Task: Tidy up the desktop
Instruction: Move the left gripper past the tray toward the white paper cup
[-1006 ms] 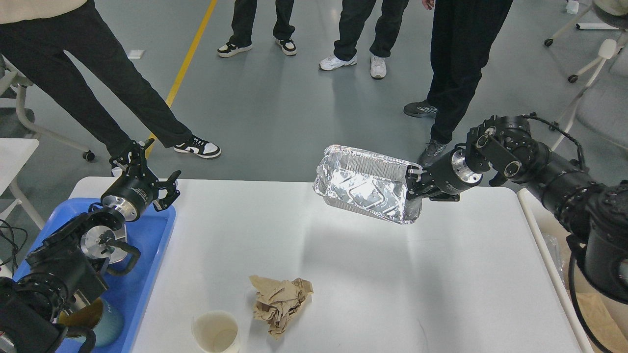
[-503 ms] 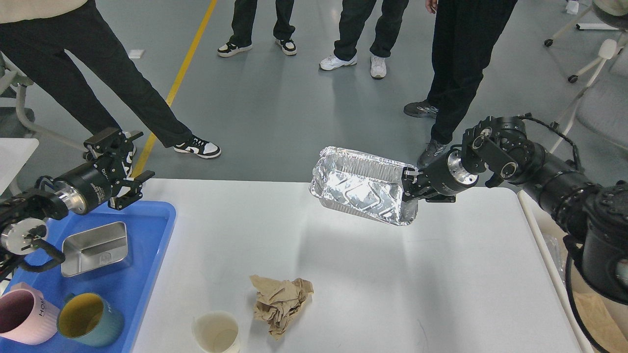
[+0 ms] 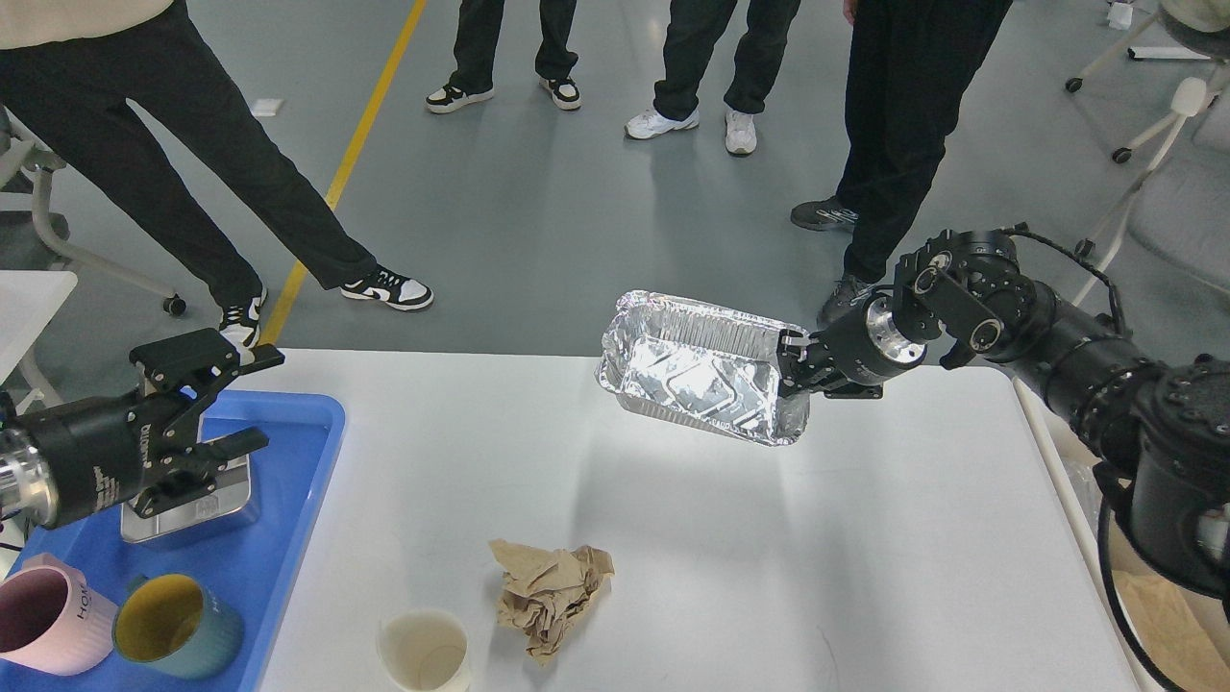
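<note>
The white desktop (image 3: 865,538) fills the lower view. My right gripper (image 3: 790,363) is shut on the right end wall of a shiny foil tray (image 3: 697,382) and holds it tilted above the desktop's far edge. A crumpled brown paper (image 3: 548,594) and a white paper cup (image 3: 424,653) lie near the front edge. My left gripper (image 3: 235,404) is open and empty above the blue plastic tray (image 3: 279,538) at the left.
The blue tray holds a small metal box (image 3: 192,505), a pink mug (image 3: 43,620) and a teal mug (image 3: 173,625). Several people stand on the floor beyond the table. A small white table (image 3: 29,298) stands at the far left.
My left arm has swung up and toward the left over the blue tray, uncovering the mugs and metal box. My right gripper has carried the foil tray slightly left.
</note>
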`<action>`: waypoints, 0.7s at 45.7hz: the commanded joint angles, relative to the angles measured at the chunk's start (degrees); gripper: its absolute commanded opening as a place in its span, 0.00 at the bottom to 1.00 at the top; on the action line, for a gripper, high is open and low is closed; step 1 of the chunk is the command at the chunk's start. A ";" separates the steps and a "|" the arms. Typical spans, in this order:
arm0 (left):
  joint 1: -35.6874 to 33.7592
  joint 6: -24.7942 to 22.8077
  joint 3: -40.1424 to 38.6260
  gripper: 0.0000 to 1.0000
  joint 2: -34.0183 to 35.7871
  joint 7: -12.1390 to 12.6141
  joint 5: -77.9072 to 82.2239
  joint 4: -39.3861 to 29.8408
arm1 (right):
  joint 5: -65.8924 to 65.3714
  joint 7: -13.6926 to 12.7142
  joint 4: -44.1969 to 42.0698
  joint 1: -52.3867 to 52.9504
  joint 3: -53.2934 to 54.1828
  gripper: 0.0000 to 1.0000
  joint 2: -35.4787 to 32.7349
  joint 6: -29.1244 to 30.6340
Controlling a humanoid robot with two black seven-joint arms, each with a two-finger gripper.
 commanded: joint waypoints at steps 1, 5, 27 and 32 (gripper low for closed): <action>-2.46 -6.13 -0.60 0.92 4.20 2.06 1.61 -0.13 | 0.00 0.00 0.00 0.00 0.00 0.00 0.00 -0.07; -6.06 -9.02 -0.69 0.92 5.60 3.73 1.79 -0.13 | 0.00 0.00 0.00 0.00 0.00 0.00 0.00 0.02; -9.58 -14.04 -0.69 0.92 9.38 6.28 2.58 -0.04 | 0.00 0.00 0.00 0.00 0.00 0.00 0.00 0.02; -10.55 -14.92 -0.60 0.92 9.65 6.89 2.84 -0.04 | 0.00 0.00 0.00 0.00 0.00 0.00 0.09 0.02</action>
